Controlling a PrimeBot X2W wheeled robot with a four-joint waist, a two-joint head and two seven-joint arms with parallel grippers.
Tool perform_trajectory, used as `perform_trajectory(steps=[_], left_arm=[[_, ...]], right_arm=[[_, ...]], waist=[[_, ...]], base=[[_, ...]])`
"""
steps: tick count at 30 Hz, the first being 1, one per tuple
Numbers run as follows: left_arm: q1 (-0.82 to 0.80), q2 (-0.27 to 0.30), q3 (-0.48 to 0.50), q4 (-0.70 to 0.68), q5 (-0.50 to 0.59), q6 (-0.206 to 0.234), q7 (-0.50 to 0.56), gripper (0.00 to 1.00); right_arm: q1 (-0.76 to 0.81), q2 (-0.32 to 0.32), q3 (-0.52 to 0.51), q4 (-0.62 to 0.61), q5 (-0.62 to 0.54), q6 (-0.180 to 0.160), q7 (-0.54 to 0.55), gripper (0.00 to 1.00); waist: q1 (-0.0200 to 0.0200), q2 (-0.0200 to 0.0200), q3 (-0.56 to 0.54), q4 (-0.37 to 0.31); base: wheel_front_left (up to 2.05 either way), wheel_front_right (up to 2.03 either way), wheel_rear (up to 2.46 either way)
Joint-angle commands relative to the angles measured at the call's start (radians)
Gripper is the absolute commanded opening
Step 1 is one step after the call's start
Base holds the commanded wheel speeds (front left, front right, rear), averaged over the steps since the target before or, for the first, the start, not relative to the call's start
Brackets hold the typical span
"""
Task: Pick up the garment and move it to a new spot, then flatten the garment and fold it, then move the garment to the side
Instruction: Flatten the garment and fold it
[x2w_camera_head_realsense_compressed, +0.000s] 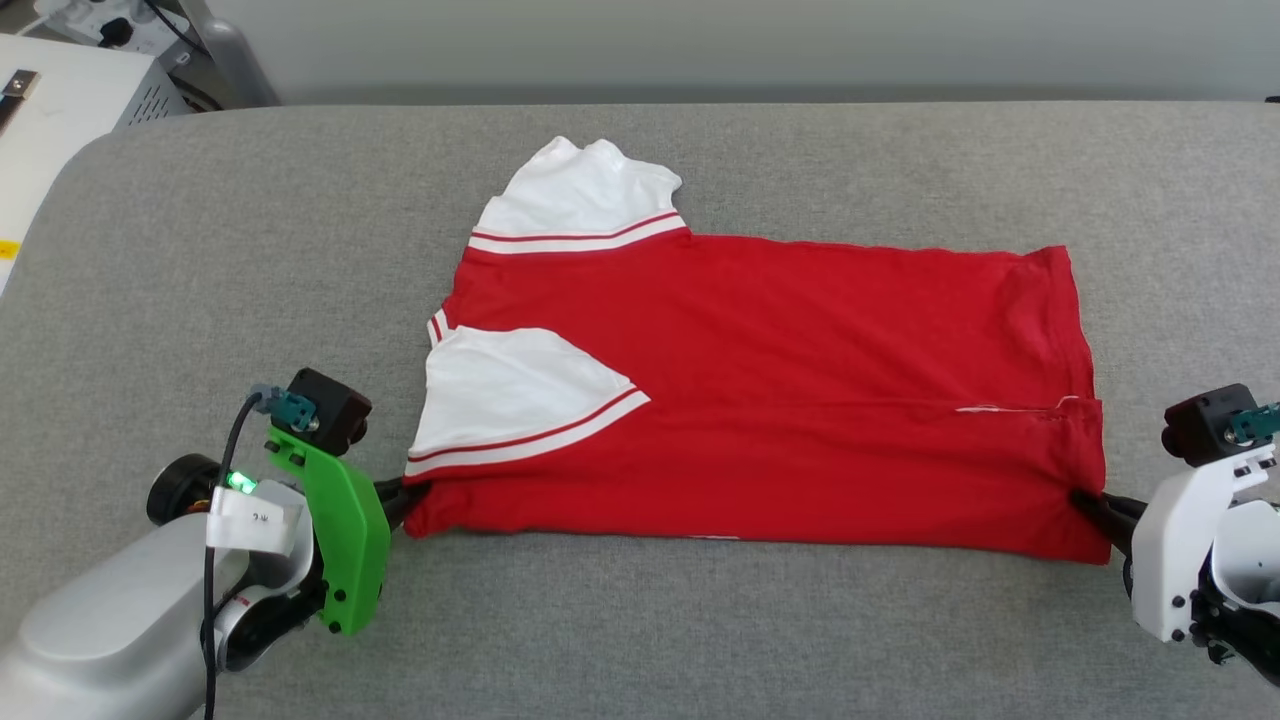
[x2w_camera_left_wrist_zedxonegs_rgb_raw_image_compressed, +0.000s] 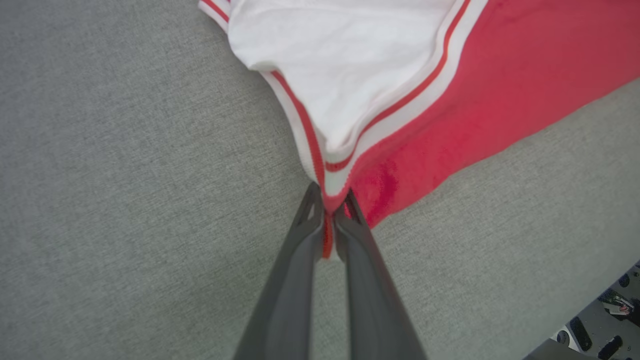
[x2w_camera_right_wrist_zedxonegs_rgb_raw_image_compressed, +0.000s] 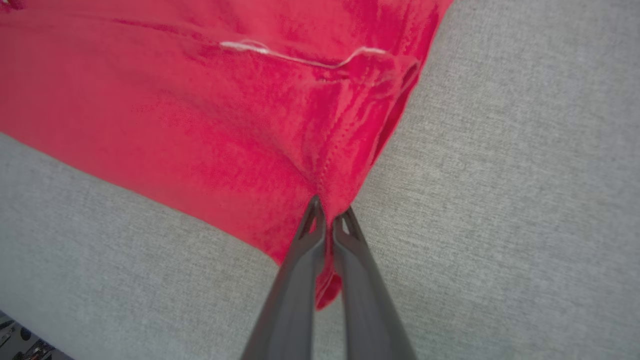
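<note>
You have the red jersey T-shirt with white sleeves (x2w_camera_head_realsense_compressed: 800, 400) lying folded, centre of the grey fabric tabletop (x2w_camera_head_realsense_compressed: 250, 250). Left gripper (x2w_camera_head_realsense_compressed: 412, 495) clamps its near-left sleeve-trim corner; right gripper (x2w_camera_head_realsense_compressed: 1088, 503) clamps its near-right hem corner.

No text readable here. White tag (x2w_camera_head_realsense_compressed: 255, 520) on the left arm (x2w_camera_head_realsense_compressed: 110, 620) has a couple of tiny dark marks, too small to make out. Yellow sticker (x2w_camera_head_realsense_compressed: 6, 250) at the head view's left edge, cut off, unreadable.
</note>
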Motion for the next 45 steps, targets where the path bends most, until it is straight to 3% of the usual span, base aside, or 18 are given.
perform_trajectory(steps=[1,9,18,23,29,30,31,32,33,34,41,45], left_arm=[[0.021,0.016,-0.002,-0.015,-0.011,0.013,-0.006,0.0],[0.093,0.07,-0.017,-0.134,-0.019,0.071,-0.01,0.0],[0.153,0.079,-0.036,-0.206,-0.023,0.129,-0.016,0.0],[0.156,0.06,-0.035,-0.179,-0.029,0.134,-0.019,0.0],[0.156,0.02,-0.038,-0.088,-0.033,0.111,-0.034,0.0],[0.156,0.013,-0.037,-0.075,-0.037,0.106,-0.037,0.02],[0.157,0.008,-0.035,-0.065,-0.042,0.103,-0.039,0.15],[0.158,0.004,-0.032,-0.056,-0.047,0.1,-0.044,0.49],[0.157,0.004,-0.028,-0.049,-0.045,0.1,-0.053,1.0],[0.155,0.004,-0.023,-0.043,-0.043,0.1,-0.066,1.0],[0.131,0.049,0.039,-0.066,-0.053,0.107,-0.139,1.0],[0.088,0.101,0.094,-0.101,-0.038,0.125,-0.193,1.0]], right_arm=[[0.028,-0.012,-0.012,-0.016,0.008,-0.001,-0.008,0.0],[0.142,-0.04,-0.085,-0.119,0.012,-0.001,0.011,0.0],[0.215,-0.026,-0.165,-0.159,-0.007,-0.001,0.074,0.0],[0.196,0.004,-0.167,-0.119,-0.033,-0.001,0.09,0.0],[0.162,0.043,-0.139,-0.034,-0.052,-0.001,0.072,0.0],[0.158,0.049,-0.135,-0.023,-0.052,-0.001,0.064,0.0],[0.156,0.054,-0.135,-0.017,-0.048,-0.001,0.056,0.0],[0.154,0.059,-0.136,-0.01,-0.046,-0.001,0.042,0.22],[0.153,0.061,-0.139,-0.007,-0.049,-0.001,0.027,0.73],[0.153,0.063,-0.143,-0.005,-0.053,-0.001,0.008,1.0],[0.177,0.081,-0.214,-0.069,-0.085,-0.001,-0.134,1.0],[0.18,0.134,-0.294,-0.127,-0.129,-0.001,-0.235,1.0]], waist=[[0.0,0.0,-0.026,-0.002],[0.0,0.0,-0.054,-0.005],[0.0,0.0,-0.033,-0.006],[0.0,0.0,-0.003,-0.008],[0.0,0.0,0.024,-0.009],[0.0,0.0,0.024,-0.008],[0.0,0.0,0.023,-0.008],[0.0,0.0,0.02,-0.007],[0.0,0.0,0.016,-0.006],[0.0,0.0,0.01,-0.005],[0.0,0.0,-0.034,-0.008],[0.0,0.0,-0.041,-0.022]], base=[[0.0,0.0,0.0],[0.0,0.0,0.0],[0.0,0.0,0.0],[0.0,0.0,0.0],[0.0,0.0,0.0],[0.0,0.0,0.0],[0.0,0.0,0.0],[0.0,0.0,0.0],[0.0,0.0,0.0],[0.0,0.0,0.0],[0.0,0.0,0.0],[0.0,0.0,0.0]])
